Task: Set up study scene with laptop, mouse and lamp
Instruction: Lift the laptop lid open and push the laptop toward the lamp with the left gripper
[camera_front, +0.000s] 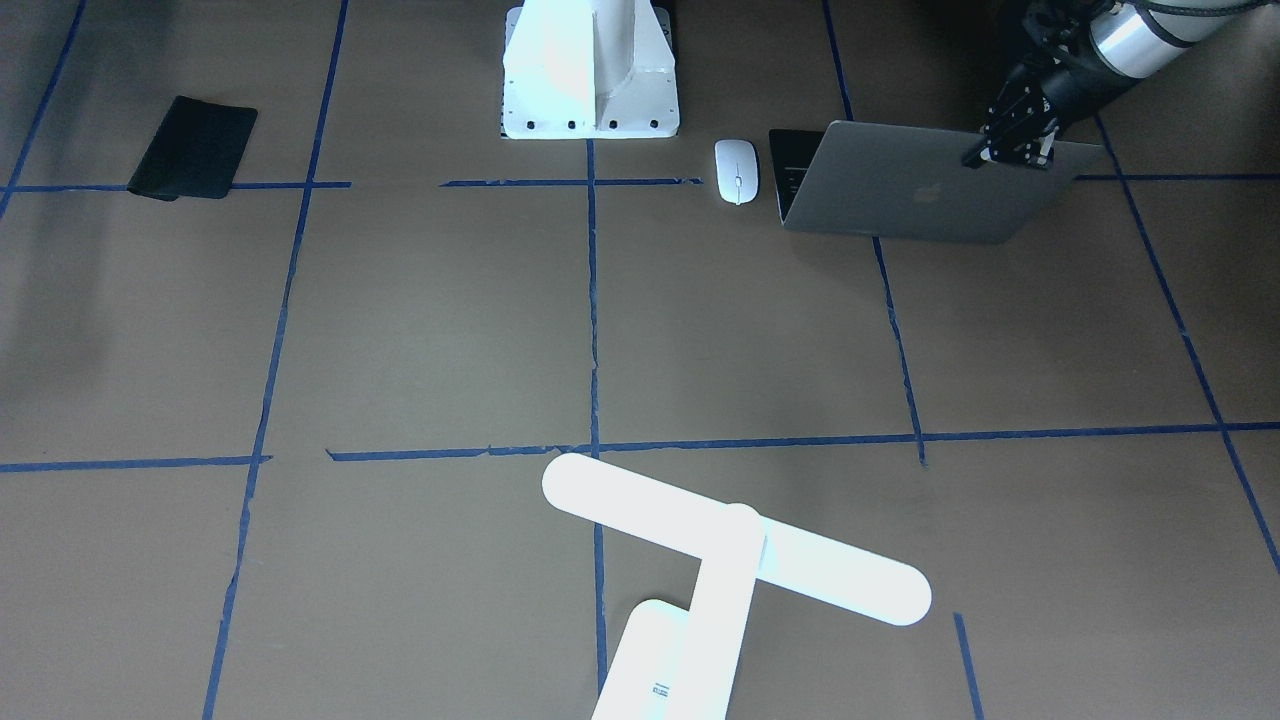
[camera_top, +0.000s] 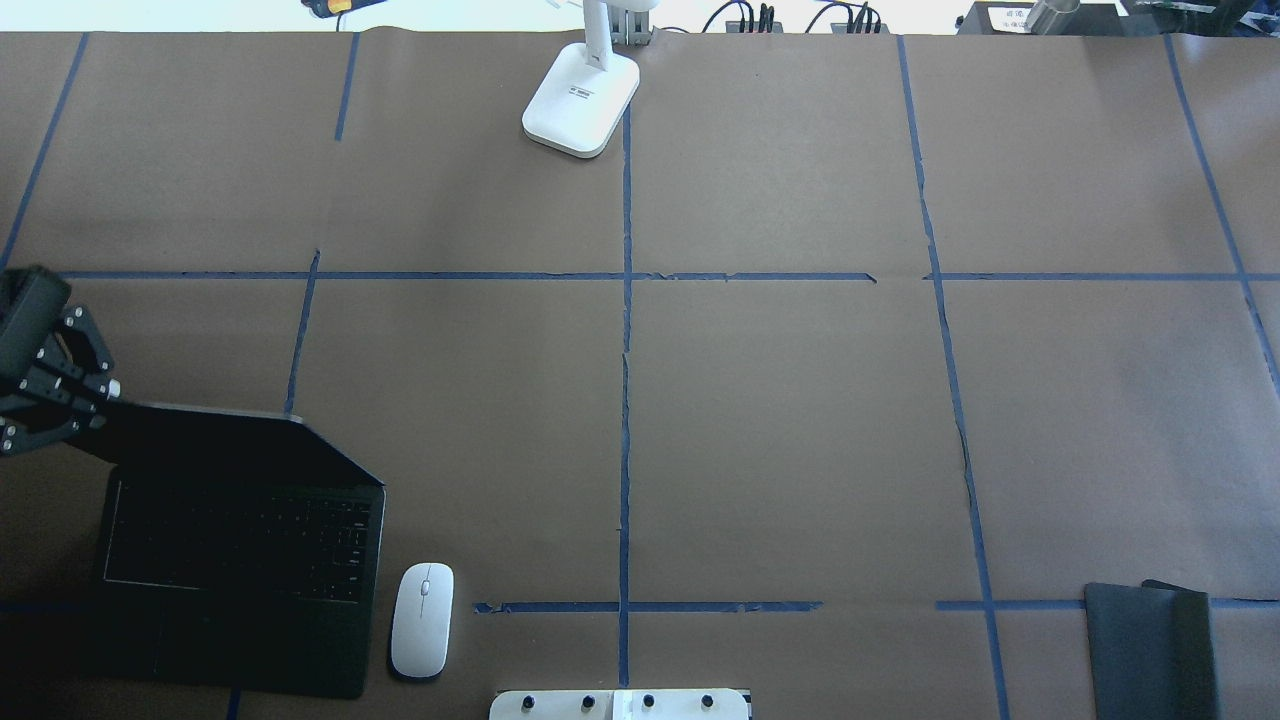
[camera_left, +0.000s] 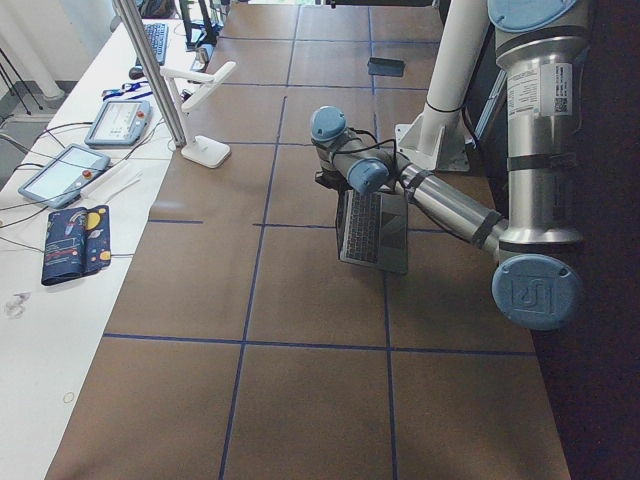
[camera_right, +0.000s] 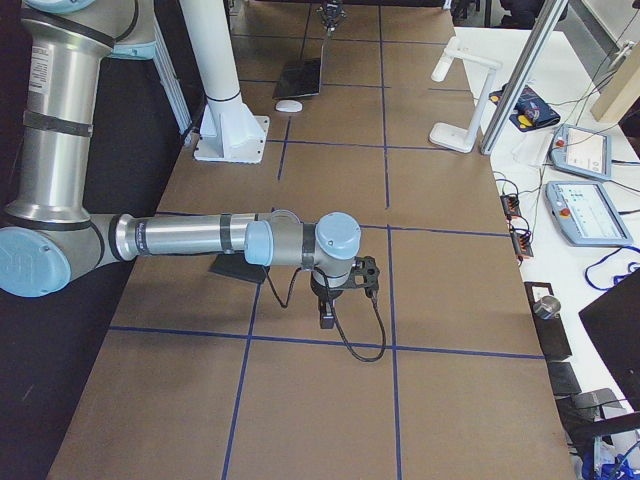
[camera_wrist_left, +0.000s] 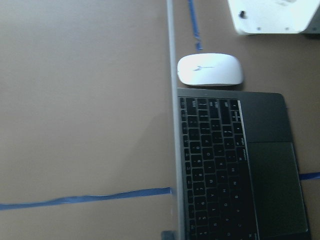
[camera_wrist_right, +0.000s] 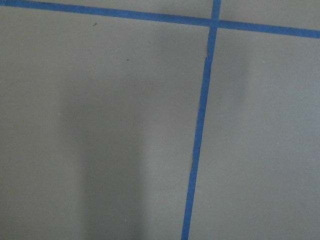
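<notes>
Hinging open: slim grey metal laptop (camera_front: 900, 190), at table's left end.
Lid's top edge is pinched by black left gripper (camera_front: 1012, 150), seemingly for raising; small white oval mouse (camera_front: 737, 171) just beside; white T-shaped lamp (camera_front: 735, 540) well apart; right gripper (camera_right: 327, 315): fully open.

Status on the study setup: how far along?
Done: the mouse lies right beside the laptop, near the robot. The lamp stands upright at the far table edge.
In hand: the left gripper appears clamped on the laptop's lid edge, with the lid part-open.
Left: finish opening the lid. The lamp is far from the laptop and probably needs moving closer. The right gripper hovers over bare table.
</notes>
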